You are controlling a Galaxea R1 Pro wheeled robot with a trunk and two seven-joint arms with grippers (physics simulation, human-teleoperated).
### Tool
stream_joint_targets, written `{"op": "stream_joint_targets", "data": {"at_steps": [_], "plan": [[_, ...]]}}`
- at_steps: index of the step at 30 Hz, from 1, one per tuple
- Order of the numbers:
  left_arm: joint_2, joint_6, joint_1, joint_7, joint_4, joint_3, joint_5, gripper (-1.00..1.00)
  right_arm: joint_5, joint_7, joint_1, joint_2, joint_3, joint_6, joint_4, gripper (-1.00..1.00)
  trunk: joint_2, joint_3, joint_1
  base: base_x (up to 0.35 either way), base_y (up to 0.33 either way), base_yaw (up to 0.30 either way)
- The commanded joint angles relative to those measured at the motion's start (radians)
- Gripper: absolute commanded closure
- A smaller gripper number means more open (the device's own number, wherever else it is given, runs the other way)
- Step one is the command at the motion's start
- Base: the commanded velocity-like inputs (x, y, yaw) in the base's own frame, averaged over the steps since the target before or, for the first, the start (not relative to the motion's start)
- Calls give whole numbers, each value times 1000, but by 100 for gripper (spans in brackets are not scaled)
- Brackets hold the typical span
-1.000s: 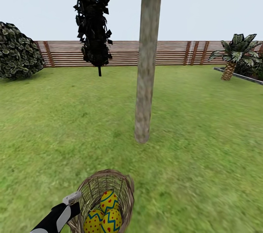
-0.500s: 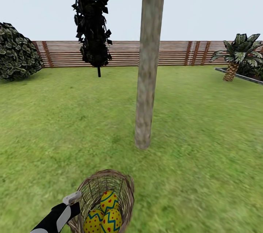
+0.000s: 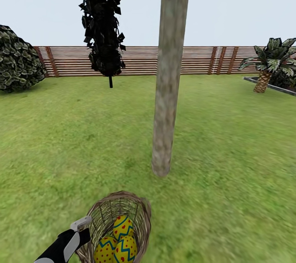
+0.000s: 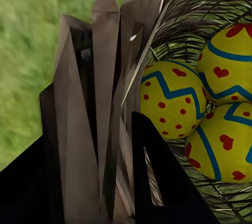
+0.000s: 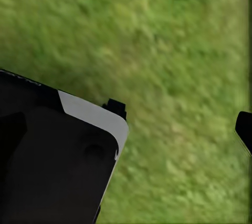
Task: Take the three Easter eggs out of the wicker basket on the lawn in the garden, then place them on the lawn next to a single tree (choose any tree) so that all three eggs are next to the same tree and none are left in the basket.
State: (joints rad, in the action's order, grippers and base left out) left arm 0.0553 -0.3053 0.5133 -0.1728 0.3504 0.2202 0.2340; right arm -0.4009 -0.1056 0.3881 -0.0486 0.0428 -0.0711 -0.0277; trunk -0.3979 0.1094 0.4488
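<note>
Three yellow Easter eggs with blue zigzags and red dots lie together inside the wicker basket, which is low in the head view. My left gripper is shut on the basket's left rim. In the left wrist view the woven wall sits between the dark fingers, and the eggs rest just beyond it. The tree, a thick pale trunk, rises from the lawn a short way ahead of the basket. The right wrist view looks down on grass, with a dark tip at its edge.
A thin tree with dark foliage stands back left, with a round bush at the far left. A slatted wooden fence closes the back. A small palm and a grey border lie at the right.
The whole head view has shifted: the trunk's base now sits lower and looks bigger, so the camera has come closer. The basket, the eggs and the left gripper keep their places in the view.
</note>
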Motion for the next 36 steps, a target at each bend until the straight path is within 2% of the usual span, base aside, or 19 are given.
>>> {"op": "stream_joint_targets", "data": {"at_steps": [1,21,36], "plan": [[0,-5,1,-5,2,1,13,100,-6,-2,2,0,5,-6,-3,-100,-2,2,1,339,0,0],[0,-5,1,-5,2,1,13,100,-2,-2,2,0,5,-6,-3,-100,-2,2,1,339,0,0],[0,-5,1,-5,2,1,13,100,1,-2,2,0,5,-6,-3,-100,-2,14,1,339,0,0]]}}
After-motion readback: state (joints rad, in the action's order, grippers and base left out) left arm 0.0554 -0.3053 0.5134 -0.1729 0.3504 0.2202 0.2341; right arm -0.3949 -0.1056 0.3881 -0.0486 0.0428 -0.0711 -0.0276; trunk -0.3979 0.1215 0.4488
